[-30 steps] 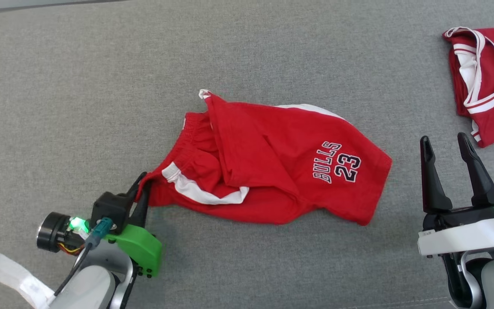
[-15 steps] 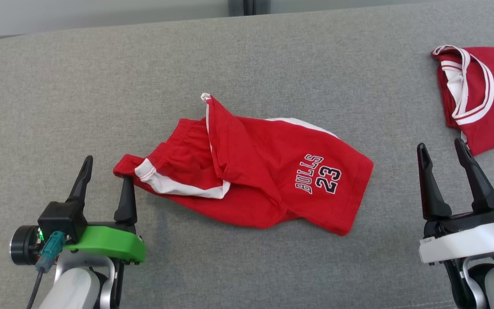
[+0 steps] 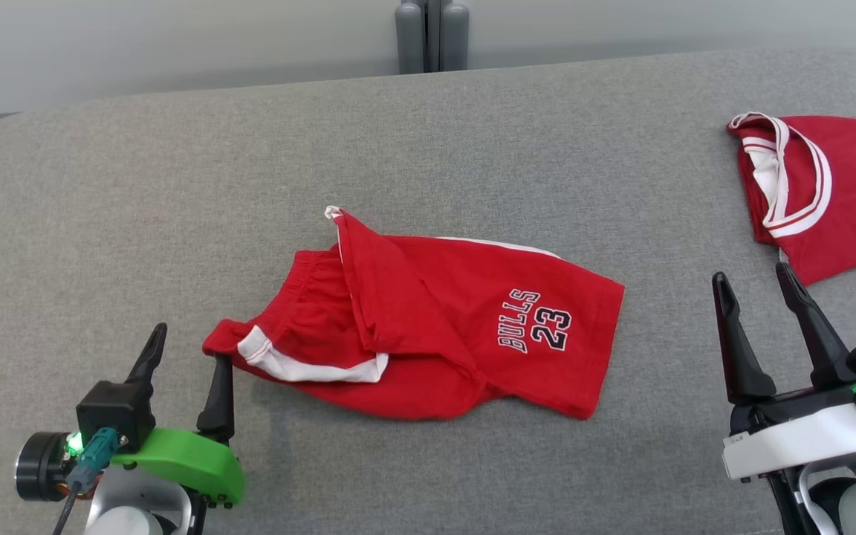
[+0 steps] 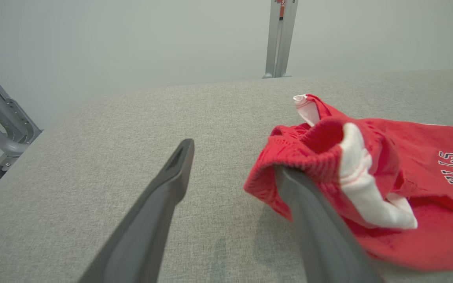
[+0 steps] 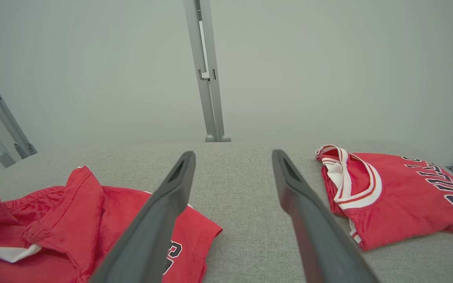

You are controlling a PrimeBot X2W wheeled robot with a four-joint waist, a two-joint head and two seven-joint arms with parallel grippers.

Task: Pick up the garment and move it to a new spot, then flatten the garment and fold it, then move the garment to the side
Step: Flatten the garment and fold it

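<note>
I see one grey fabric-covered table (image 3: 101, 223), and it carries everything in front of me. Two red garments lie on it, well apart.

The larger spread is the pair of shorts (image 3: 428, 334), the garment I am working on. It sits near the middle of the table, crumpled rather than flat. One leg is folded over the waistband side and white trim shows along two edges. I count one print on it, "BULLS 23" (image 3: 536, 331), in dark letters facing up on the part nearer my right arm.

The second garment is a red jersey (image 3: 837, 193) with white-and-red striped trim. It lies at the far right of the table and runs off the edge of the head view.

I have two grippers in sight. The left gripper (image 3: 190, 343) stands at the lower left with its two fingers spread wide and nothing pinched between them. In the left wrist view the shorts' waistband corner drapes against the tip of one of those fingers (image 4: 313, 228), while the other finger stands clear over bare fabric. The right gripper (image 3: 750, 273) is at the lower right, also spread wide and empty. It is between the shorts and the jersey and touches neither.

Two grey metal posts rise side by side behind the table's far edge.
</note>
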